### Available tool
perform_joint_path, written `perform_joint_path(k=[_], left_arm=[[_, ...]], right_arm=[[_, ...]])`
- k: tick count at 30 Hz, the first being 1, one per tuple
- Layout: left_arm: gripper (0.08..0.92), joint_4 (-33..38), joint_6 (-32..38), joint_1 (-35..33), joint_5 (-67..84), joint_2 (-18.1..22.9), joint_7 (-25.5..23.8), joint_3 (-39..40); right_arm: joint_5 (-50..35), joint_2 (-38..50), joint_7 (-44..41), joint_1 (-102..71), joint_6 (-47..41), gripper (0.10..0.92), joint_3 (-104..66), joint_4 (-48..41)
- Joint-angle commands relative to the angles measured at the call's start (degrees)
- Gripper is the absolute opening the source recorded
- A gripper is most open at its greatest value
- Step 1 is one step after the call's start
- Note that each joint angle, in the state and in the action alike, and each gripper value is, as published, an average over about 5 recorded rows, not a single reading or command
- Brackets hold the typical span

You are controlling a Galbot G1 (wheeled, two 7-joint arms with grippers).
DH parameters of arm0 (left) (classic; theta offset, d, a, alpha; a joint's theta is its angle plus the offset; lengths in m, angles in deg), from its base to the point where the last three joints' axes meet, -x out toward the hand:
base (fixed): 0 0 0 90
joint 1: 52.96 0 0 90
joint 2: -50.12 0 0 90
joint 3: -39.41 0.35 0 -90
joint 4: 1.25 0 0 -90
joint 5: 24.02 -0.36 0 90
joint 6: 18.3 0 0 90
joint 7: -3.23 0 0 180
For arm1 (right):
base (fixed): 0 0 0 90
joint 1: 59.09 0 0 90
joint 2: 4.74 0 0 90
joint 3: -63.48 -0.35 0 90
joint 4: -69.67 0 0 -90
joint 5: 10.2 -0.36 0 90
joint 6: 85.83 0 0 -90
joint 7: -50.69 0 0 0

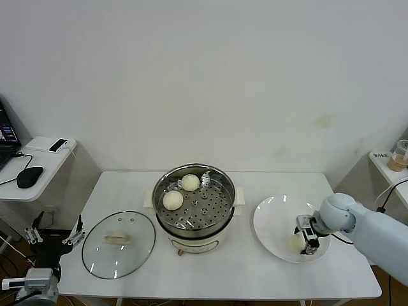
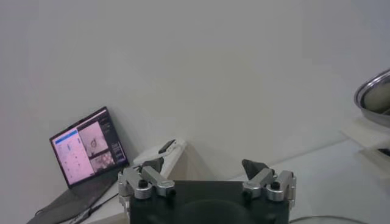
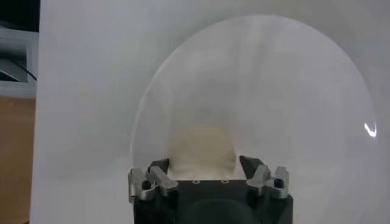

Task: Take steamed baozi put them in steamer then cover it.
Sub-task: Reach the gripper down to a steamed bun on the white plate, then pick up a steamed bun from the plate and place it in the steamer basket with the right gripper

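My head looks down over the tabletop (image 1: 255,268); my right wrist shares its plate (image 1: 271,220), close up.

Lab: bare wall, laptop (image 2: 85,155), white table (image 1: 255,274).

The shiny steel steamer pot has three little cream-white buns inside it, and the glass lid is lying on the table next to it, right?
Not quite. The head view shows two small round cream-white buns in the shiny steel steamer pot, not three. The round clear glass lid does lie on the table beside it.
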Motion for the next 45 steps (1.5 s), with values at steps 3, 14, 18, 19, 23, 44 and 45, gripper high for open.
perform_joint_path(k=[3,14,18,19,23,44,45], left_arm=[[0.823,0.14,0.0,-0.04,0.09,-0.05,0.02,-0.13],[0.823,0.3,0.02,-0.02,0.68,-0.35,-0.01,-0.51],[0.823,0.53,0.02,-0.15,0.69,-0.32,-0.03,-0.5],[0.823,0.59,0.03,-0.19,0.72,-0.33,-0.03,-0.52],[0.823,0.7,0.04,-0.3,1.25,-0.46,0.06,-0.78],[0.823,2.13,0.17,-2.44,1.28,1.18,0.16,-3.11],[0.823,2.22,0.16,-2.49,1.27,1.26,0.17,-3.19]], right_arm=[[-0.04,-0.41,-1.4,1.62,-0.14,0.626,-0.03,-0.91],[-4.04,1.44,-8.05,14.4,2.38,0.619,1.38,0.69],[-7.87,0.48,-7.77,23.61,2.15,0.619,4.52,0.55],[-8.73,0.09,-7.7,25.97,2.04,0.619,5.6,0.52],[-12.22,-3.35,-7.15,36.25,1.32,0.619,11.68,-0.04],[-22.87,-29.41,2.49,47.85,2.13,0.63,26.66,0.12],[-22.53,-30.24,3.08,47.48,3.01,0.629,27.43,-0.05]])
